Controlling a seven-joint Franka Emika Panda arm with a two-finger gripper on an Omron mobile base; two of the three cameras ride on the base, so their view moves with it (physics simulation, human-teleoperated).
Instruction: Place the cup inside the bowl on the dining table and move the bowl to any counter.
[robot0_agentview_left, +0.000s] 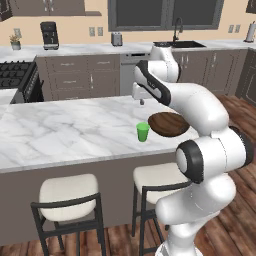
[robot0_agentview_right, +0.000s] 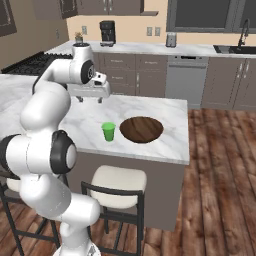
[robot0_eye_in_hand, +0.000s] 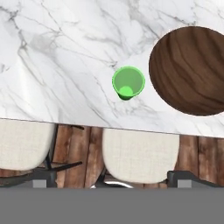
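Note:
The small green cup (robot0_agentview_left: 143, 132) (robot0_agentview_right: 108, 131) (robot0_eye_in_hand: 128, 83) stands upright on the marble dining table (robot0_agentview_left: 60, 130) (robot0_agentview_right: 170, 137) (robot0_eye_in_hand: 57, 57), near its stool-side edge. Just beside it, apart from it, lies the wide dark brown bowl (robot0_agentview_left: 167, 125) (robot0_agentview_right: 141, 129) (robot0_eye_in_hand: 192, 70), holding nothing. My gripper (robot0_agentview_right: 90, 99) hangs well above the table, up and back from the cup, pointing down, jaws open and holding nothing. The hand view looks straight down on the cup's open mouth.
Cream-cushioned stools (robot0_agentview_left: 67, 192) (robot0_agentview_right: 117, 182) (robot0_eye_in_hand: 140, 159) stand under the table's near edge. The wall counter (robot0_agentview_left: 90, 49) (robot0_agentview_right: 150, 47) runs behind, with a black sink (robot0_agentview_left: 179, 44) (robot0_agentview_right: 235, 49), a coffee machine (robot0_agentview_left: 49, 35) (robot0_agentview_right: 107, 32) and a stove (robot0_agentview_left: 15, 75) at the left.

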